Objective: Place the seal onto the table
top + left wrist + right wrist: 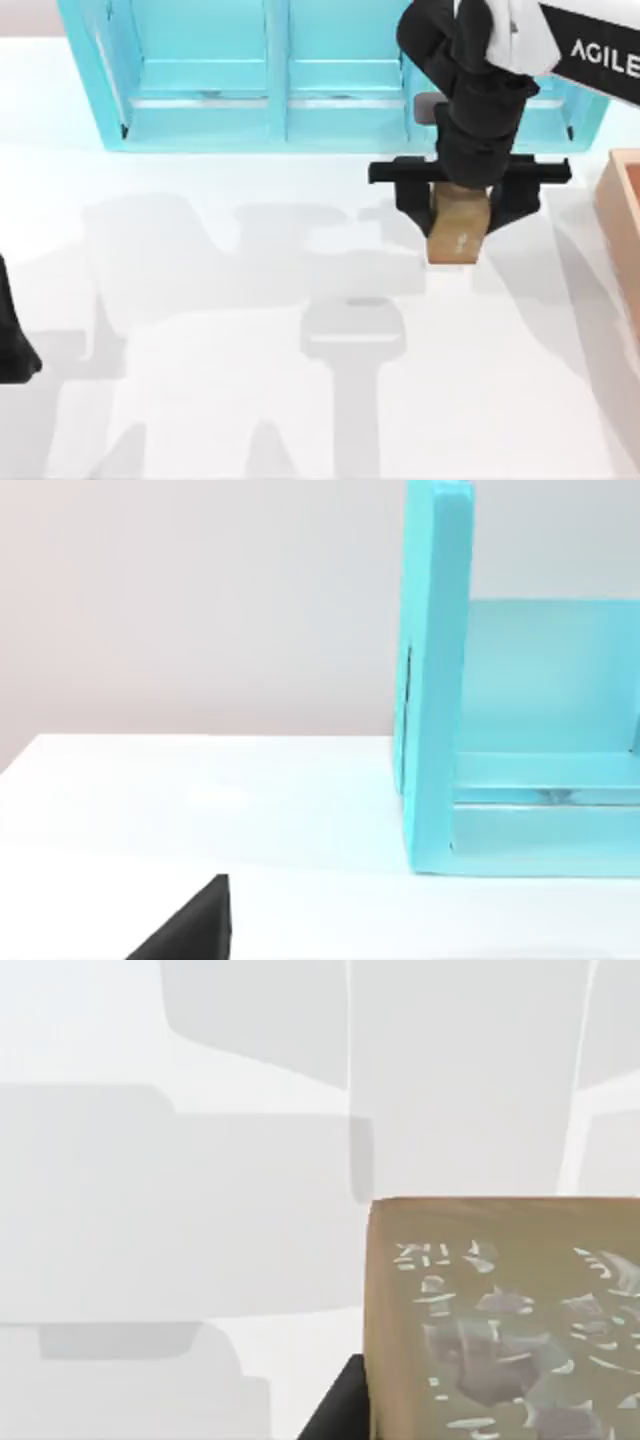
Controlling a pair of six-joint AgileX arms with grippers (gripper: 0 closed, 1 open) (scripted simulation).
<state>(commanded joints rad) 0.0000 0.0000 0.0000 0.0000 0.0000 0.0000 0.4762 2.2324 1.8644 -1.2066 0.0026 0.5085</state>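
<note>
The seal [458, 232], a small golden-brown block with a tiny pale mark, hangs between the black fingers of my right gripper [462, 206], which is shut on it. It is held over the table [220, 400] just in front of the shelf's right bay, and a shadow lies on the white surface lower left of it. In the right wrist view the seal's [500, 1320] pale-patterned face looms close above the table [200, 1210]. My left arm [12, 340] is parked at the table's left edge.
A light-blue three-bay shelf unit [280, 120] stands along the back, and its side wall [435, 680] shows in the left wrist view. An orange-tan wooden box [622, 220] sits at the right edge. White table surface spreads across the front and left.
</note>
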